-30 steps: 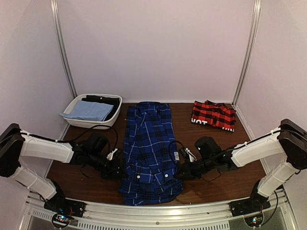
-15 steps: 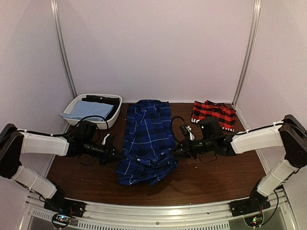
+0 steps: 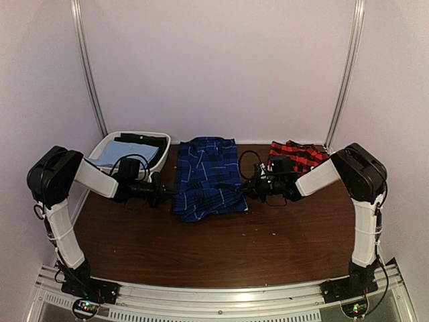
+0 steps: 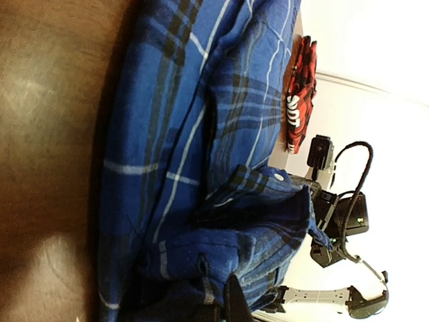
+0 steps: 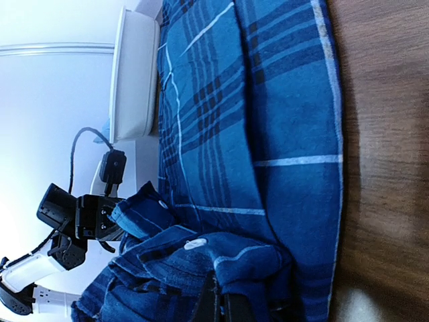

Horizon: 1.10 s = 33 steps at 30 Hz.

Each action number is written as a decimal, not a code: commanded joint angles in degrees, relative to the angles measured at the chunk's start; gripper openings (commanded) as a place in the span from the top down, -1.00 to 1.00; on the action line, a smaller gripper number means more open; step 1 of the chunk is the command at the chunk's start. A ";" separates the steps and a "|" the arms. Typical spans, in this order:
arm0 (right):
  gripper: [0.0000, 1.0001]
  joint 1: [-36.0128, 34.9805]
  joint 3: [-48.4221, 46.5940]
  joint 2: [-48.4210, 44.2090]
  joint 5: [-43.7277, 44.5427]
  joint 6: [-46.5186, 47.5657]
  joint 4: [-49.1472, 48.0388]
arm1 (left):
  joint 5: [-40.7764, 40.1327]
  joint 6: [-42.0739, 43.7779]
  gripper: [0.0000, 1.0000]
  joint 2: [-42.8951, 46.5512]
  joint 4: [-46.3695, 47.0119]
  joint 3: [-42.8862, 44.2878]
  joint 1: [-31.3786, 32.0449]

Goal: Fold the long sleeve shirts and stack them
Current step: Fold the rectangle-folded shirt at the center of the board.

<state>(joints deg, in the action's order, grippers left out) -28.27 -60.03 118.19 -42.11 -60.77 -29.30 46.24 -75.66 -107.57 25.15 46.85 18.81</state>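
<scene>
The blue shirt (image 3: 208, 176) lies lengthwise toward the back wall (image 3: 221, 67) on the brown tabletop (image 3: 221, 248), its edges clenched by the left end effector (image 3: 167, 193) and right end effector (image 3: 246, 192).

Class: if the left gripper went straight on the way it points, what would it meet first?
The blue plaid shirt bunched ahead of the left gripper, which is shut on it; beyond, probably the right gripper.
</scene>
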 commanded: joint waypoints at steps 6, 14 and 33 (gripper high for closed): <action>0.79 1.37 -2.01 0.17 2.30 1.13 -0.58 | -2.64 -1.41 0.92 -3.04 5.68 2.53 -0.20; 0.14 1.38 -3.26 -5.97 6.04 9.17 9.41 | -4.83 7.81 -0.02 2.87 -4.64 3.38 -0.19; -0.20 -8.29 4.35 -22.28 26.57 29.89 27.70 | -14.11 29.04 -0.28 18.39 -24.88 -1.93 3.59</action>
<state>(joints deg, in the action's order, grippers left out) -33.30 -59.33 99.83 -23.44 -36.69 -5.56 35.79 -52.14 -93.45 4.49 47.94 19.90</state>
